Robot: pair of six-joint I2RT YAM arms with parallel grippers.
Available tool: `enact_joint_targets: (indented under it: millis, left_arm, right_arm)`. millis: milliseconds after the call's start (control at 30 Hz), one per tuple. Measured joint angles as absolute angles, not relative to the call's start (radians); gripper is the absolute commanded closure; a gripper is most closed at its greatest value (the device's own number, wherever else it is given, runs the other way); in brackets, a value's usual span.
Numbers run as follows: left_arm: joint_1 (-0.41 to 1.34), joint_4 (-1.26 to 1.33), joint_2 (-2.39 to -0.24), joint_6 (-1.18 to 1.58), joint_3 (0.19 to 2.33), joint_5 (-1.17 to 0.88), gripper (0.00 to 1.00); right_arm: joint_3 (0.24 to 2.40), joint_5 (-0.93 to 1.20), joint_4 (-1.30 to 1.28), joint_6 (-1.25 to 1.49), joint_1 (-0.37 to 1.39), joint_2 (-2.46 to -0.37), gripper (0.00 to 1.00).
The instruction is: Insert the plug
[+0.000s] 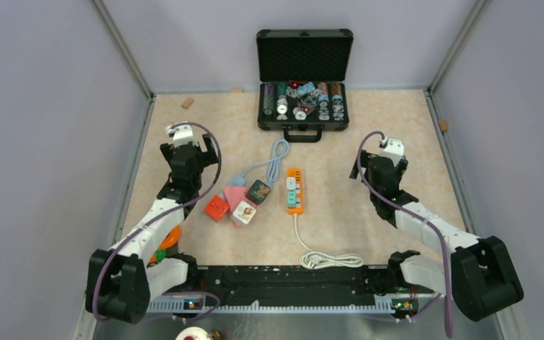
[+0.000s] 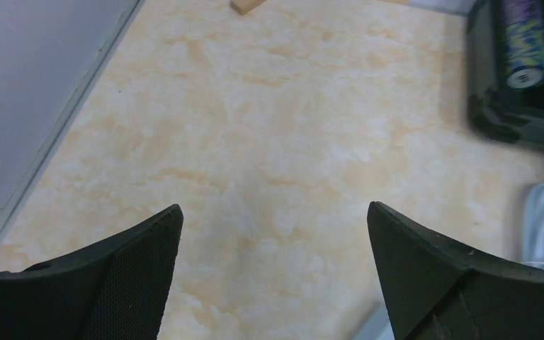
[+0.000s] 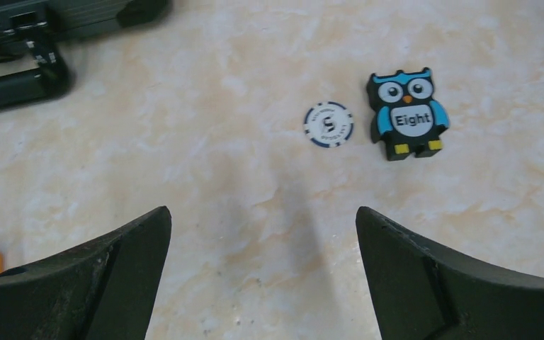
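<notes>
The left gripper (image 2: pixel 275 212) hangs over the tabletop (image 2: pixel 269 106), fingers spread wide with nothing between them, and the cluster of plugs (image 1: pixel 237 200) on its pale blue cable (image 1: pixel 277 157) lies off to its right, not touching it. The right gripper (image 3: pixel 261 212) is just as wide and empty, a poker chip (image 3: pixel 329 124) and an owl block (image 3: pixel 407 113) lying ahead of its fingertips. The orange power strip (image 1: pixel 295 190) lies to its left, between the two grippers and just beside the plugs.
</notes>
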State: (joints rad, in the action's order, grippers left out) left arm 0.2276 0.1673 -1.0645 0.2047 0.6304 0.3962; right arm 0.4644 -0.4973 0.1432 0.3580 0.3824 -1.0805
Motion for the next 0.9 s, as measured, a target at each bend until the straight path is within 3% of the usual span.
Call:
enact_joint_targets:
  millis: [367,600,900]
  left_arm:
    - [0.189,0.460,-1.310,0.083,0.504,0.553,0.01]
    - [0.165,0.645,-1.486,-0.003,0.465,0.561,0.01]
    - [0.080,0.802,-1.472,0.022,0.407,0.506,0.01]
  right_arm:
    - [0.321,-0.564,0.485,0.183,0.289,-1.133,0.02]
    - [0.250,-0.602,0.719,0.100,0.266,-1.311,0.01]
    - [0.168,-0.471,1.073,0.010,0.136,-1.399,0.01]
